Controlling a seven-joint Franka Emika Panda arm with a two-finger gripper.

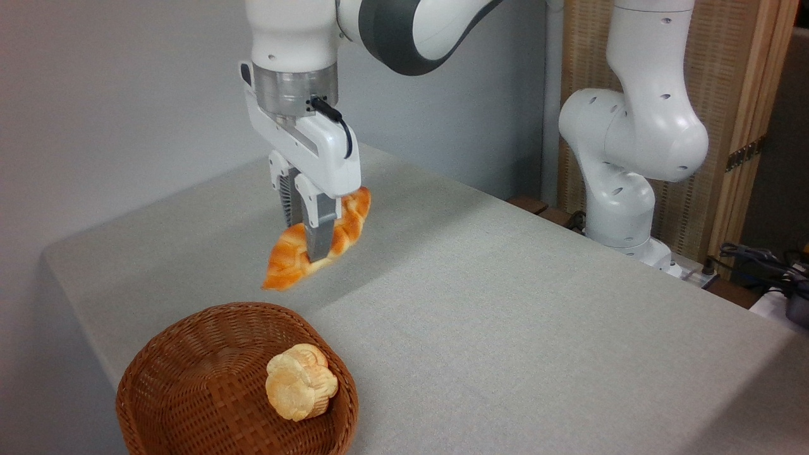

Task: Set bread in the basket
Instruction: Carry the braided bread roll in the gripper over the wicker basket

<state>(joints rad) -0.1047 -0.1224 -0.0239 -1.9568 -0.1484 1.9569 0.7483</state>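
A long braided, orange-golden bread is gripped around its middle by my gripper, which comes straight down from above and is shut on it. The loaf slopes, its near pointed end low by the table and its far end higher behind the gripper body. I cannot tell whether the low end touches the cloth. The reddish-brown wicker basket stands at the table's near left corner, in front of and below the loaf, a short gap away.
A small pale-yellow bun lies inside the basket against its right wall. The grey table stretches to the right. The arm's white base stands at the far right edge, with cables beyond it.
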